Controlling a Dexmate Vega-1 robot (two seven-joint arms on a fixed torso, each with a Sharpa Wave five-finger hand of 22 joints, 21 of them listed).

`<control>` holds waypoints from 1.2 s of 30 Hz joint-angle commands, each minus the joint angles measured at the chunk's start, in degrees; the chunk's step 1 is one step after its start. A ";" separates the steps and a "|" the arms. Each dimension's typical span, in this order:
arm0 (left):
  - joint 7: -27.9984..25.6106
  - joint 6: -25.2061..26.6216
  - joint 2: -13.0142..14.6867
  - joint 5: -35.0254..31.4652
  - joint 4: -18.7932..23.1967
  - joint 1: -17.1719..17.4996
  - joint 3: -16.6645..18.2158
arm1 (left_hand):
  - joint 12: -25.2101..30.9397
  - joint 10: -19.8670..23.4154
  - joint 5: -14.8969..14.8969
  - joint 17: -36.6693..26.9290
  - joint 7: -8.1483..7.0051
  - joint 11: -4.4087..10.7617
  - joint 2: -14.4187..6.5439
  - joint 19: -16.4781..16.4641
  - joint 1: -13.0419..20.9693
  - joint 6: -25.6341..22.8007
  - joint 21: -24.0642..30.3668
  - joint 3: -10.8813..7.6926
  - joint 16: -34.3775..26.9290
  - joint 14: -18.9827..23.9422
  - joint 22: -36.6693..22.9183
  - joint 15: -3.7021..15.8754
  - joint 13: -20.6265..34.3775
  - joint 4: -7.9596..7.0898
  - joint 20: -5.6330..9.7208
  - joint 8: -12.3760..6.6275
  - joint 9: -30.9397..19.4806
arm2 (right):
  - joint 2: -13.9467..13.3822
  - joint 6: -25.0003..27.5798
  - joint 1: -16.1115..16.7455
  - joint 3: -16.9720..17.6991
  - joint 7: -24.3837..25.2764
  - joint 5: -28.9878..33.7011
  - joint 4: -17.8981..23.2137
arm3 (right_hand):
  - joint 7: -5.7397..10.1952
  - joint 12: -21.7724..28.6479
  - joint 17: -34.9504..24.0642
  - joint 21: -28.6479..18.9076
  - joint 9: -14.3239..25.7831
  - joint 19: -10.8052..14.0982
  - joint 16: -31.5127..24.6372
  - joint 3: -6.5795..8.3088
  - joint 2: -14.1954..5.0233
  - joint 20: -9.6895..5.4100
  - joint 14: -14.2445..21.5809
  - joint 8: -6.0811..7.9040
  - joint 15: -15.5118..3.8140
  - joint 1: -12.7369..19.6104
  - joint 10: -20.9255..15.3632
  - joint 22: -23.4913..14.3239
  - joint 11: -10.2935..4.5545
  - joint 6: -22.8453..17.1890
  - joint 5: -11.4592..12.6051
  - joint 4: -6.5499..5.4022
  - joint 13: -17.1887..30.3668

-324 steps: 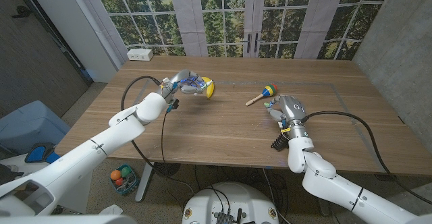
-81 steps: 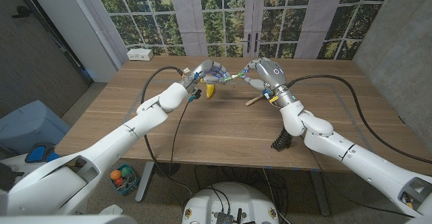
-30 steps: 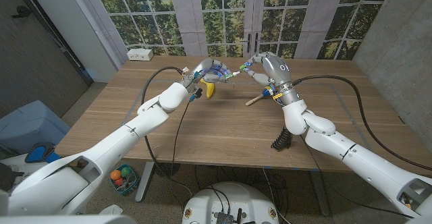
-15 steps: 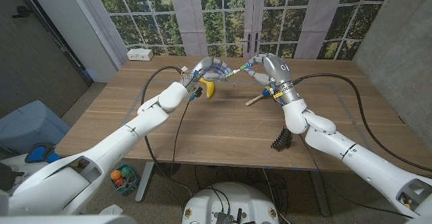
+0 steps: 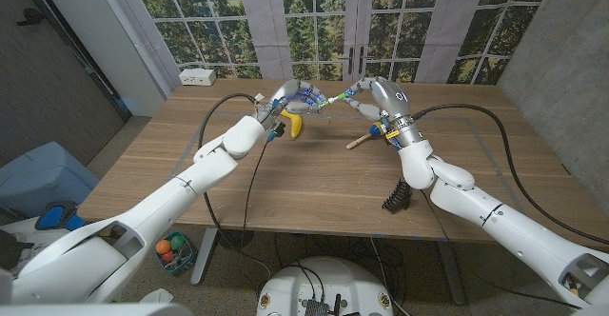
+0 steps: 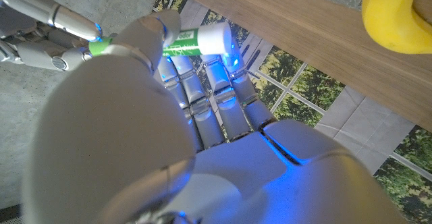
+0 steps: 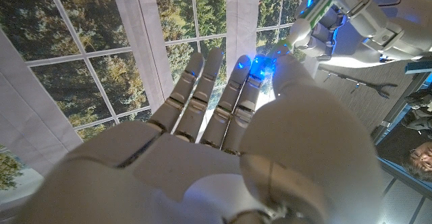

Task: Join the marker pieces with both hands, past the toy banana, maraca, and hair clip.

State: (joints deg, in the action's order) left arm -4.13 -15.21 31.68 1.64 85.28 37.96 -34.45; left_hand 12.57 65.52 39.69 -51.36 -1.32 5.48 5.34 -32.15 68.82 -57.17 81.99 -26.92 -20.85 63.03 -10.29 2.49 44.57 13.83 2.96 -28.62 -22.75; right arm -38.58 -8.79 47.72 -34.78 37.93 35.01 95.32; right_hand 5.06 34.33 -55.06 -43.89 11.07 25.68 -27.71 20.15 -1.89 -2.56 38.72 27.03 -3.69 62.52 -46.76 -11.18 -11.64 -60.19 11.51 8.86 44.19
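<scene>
Both hands are raised above the table's far middle. My left hand (image 5: 293,97) holds the marker (image 5: 332,99), a white barrel with a green label (image 6: 190,42), between thumb and fingers. Its green end (image 6: 100,46) meets the fingertips of my right hand (image 5: 374,94), which pinches the green piece there. In the right wrist view my right hand (image 7: 223,116) reaches up to the marker's green tip (image 7: 305,25), with the left hand (image 7: 358,11) behind it. The yellow toy banana (image 5: 295,127) lies under the left hand. The maraca (image 5: 363,140) lies below the right hand.
The black hair clip (image 5: 395,198) sits near the table's front edge, beside my right forearm. A white power strip (image 5: 198,75) lies at the far left corner. Black cables trail from both wrists over the table (image 5: 285,183). A person (image 7: 422,158) shows at the right wrist picture's edge.
Over the last second the two hands barely moved, and the green piece in my right hand still meets the marker held by my left.
</scene>
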 commanded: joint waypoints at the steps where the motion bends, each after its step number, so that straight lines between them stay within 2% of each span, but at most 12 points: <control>1: 0.18 -0.26 -0.04 0.16 0.13 0.04 0.03 | 0.18 5.26 0.16 -0.12 -0.13 5.25 -1.03 0.31 -0.68 -0.21 0.39 -5.60 0.01 9.54 -0.22 11.04 0.40 -4.97 6.34 -0.14 -0.45 | 0.15 -1.76 0.33 0.30 -1.07 -0.78 0.38 | 3.42 0.13 -0.34 -0.52 0.33 0.27 0.21 0.20 -0.22 -1.48 0.50 0.10 -9.12 0.00 -0.07 -0.18 -0.05 -4.02 0.42 -0.15 0.06; 8: 1.53 0.10 0.24 0.49 0.37 -0.17 -0.32 | 0.07 5.41 0.13 -0.22 -0.18 5.19 -1.03 0.28 -0.68 -0.33 0.44 -5.65 0.09 9.64 -0.23 11.04 0.24 -4.96 6.32 -0.04 -0.35 | 0.69 -1.74 0.05 0.45 -1.27 -0.74 -0.02 | 3.29 0.16 -0.50 -0.72 0.33 0.20 0.43 0.18 -0.18 -1.49 0.61 0.01 -9.18 0.08 -0.16 -0.16 -0.06 -4.11 0.54 -0.11 0.10; 19: 0.83 -1.05 -0.32 0.98 0.11 0.23 0.04 | 0.03 5.36 0.09 -0.26 -0.19 5.15 -1.03 0.38 -0.69 -0.43 0.38 -5.76 0.35 9.63 -0.18 11.05 0.38 -4.96 6.29 0.02 -0.39 | 0.79 -1.27 -0.07 0.25 -2.08 -0.29 0.13 | 3.35 0.20 -0.63 -0.95 0.33 0.15 0.74 0.14 -0.14 -1.54 0.73 -0.11 -9.14 0.05 -0.26 -0.14 -0.06 -4.17 0.64 -0.14 0.16; 26: 0.35 -2.10 -0.97 1.42 -0.59 0.28 0.28 | 0.05 5.15 0.05 -0.36 -0.16 5.25 -1.00 0.35 -0.71 -0.45 0.43 -5.78 0.42 9.72 -0.19 11.05 0.65 -4.94 6.27 0.06 -0.43 | 0.36 0.55 0.36 0.42 -4.37 -0.56 1.71 | 3.32 -0.28 -0.88 -1.09 0.35 -0.10 0.90 0.07 -0.11 -1.46 0.78 -0.33 -9.10 0.02 0.34 -0.14 0.01 -3.91 0.57 -0.15 -0.17; 28: 0.23 -2.29 -1.11 1.49 -0.74 0.27 0.34 | -0.02 5.26 0.01 -0.36 -0.11 5.24 -1.00 0.32 -0.74 -0.40 0.50 -5.75 0.48 9.73 -0.22 11.05 0.51 -4.96 6.31 0.12 -0.42 | 0.14 1.22 0.56 0.57 -5.40 -0.92 2.38 | 2.34 -0.92 -1.11 -1.25 0.37 -0.26 1.02 0.16 -0.47 -1.29 0.76 -0.95 -9.07 0.03 1.31 -0.16 0.14 -2.51 0.39 -0.22 -0.49; 29: 0.16 -2.35 -1.20 1.50 -0.85 0.25 0.35 | -0.01 5.28 0.02 -0.40 -0.13 5.16 -0.99 0.36 -0.71 -0.39 0.46 -5.77 0.45 9.77 -0.20 11.05 0.52 -4.94 6.31 0.12 -0.44 | 0.00 1.54 0.64 0.65 -6.00 -1.14 2.74 | 2.13 -1.68 -1.38 -1.39 0.41 -0.46 1.15 -0.07 -0.40 -0.99 0.49 -1.68 -8.92 -0.36 2.33 -0.18 0.39 -0.77 0.10 -0.37 -0.94; 32: 0.18 -2.44 -1.42 1.75 -1.11 0.17 0.39 | 0.01 5.33 0.01 -0.44 -0.17 5.27 -0.99 0.34 -0.71 -0.41 0.48 -5.79 0.51 9.72 -0.21 11.05 0.56 -4.93 6.29 0.12 -0.47 | -0.21 1.92 0.84 0.91 -6.88 -1.81 3.24 | 2.40 -3.75 -1.65 -1.82 0.60 -0.87 2.04 -0.56 -0.38 -0.20 -0.56 -3.59 -8.49 -2.04 5.16 -0.15 1.06 3.90 -0.54 -1.00 -2.02; 34: 0.11 -2.40 -1.50 1.78 -1.19 0.16 0.41 | 0.05 5.30 0.00 -0.45 -0.13 5.26 -1.01 0.32 -0.73 -0.40 0.49 -5.81 0.58 9.73 -0.20 11.05 0.69 -4.95 6.24 0.12 -0.53 | -0.48 2.46 1.03 1.16 -8.03 -2.44 3.91 | 2.66 -5.88 -1.78 -2.05 0.73 -1.46 2.88 -0.86 -0.06 0.75 -1.64 -5.67 -8.42 -3.32 7.52 -0.07 1.84 9.09 -0.77 -1.16 -3.29; 35: 0.03 -2.33 -1.54 1.78 -1.23 0.17 0.42 | 0.01 5.32 0.00 -0.48 -0.09 5.17 -1.00 0.32 -0.73 -0.42 0.48 -5.83 0.58 9.75 -0.19 11.05 0.63 -4.94 6.22 0.15 -0.50 | -0.64 2.64 1.08 1.27 -8.64 -2.79 4.18 | 2.58 -6.62 -1.67 -2.14 0.74 -1.60 3.27 -0.94 0.00 1.06 -2.01 -6.28 -8.32 -3.95 8.28 -0.04 1.90 10.55 -0.82 -1.32 -3.70; 36: 0.06 -2.30 -1.60 1.93 -1.30 0.17 0.45 | -0.06 5.37 0.00 -0.42 -0.12 5.23 -0.99 0.37 -0.72 -0.47 0.45 -5.85 0.65 9.71 -0.18 11.05 0.48 -4.93 6.25 0.17 -0.46 | -0.77 2.76 1.12 1.38 -9.33 -3.28 4.43 | 2.19 -7.77 -1.55 -2.28 0.67 -1.75 3.78 -1.00 0.17 1.31 -2.51 -7.49 -8.30 -4.66 9.57 0.00 2.45 13.27 -0.89 -1.39 -4.30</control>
State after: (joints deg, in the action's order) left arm -3.64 -16.84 30.81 2.88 84.73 38.13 -34.24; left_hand 12.34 65.61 39.45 -51.72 -1.32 5.56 5.63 -32.14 68.53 -57.18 82.23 -27.23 -20.18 63.16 -10.39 2.36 45.06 14.14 2.96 -28.55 -22.95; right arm -38.39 -8.04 48.17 -34.14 32.83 33.93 97.35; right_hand 7.68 28.45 -56.65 -45.66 12.15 24.30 -24.74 19.21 -2.24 -1.82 37.10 21.57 -3.60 59.42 -39.24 -11.19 -9.95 -51.51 10.80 7.88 40.84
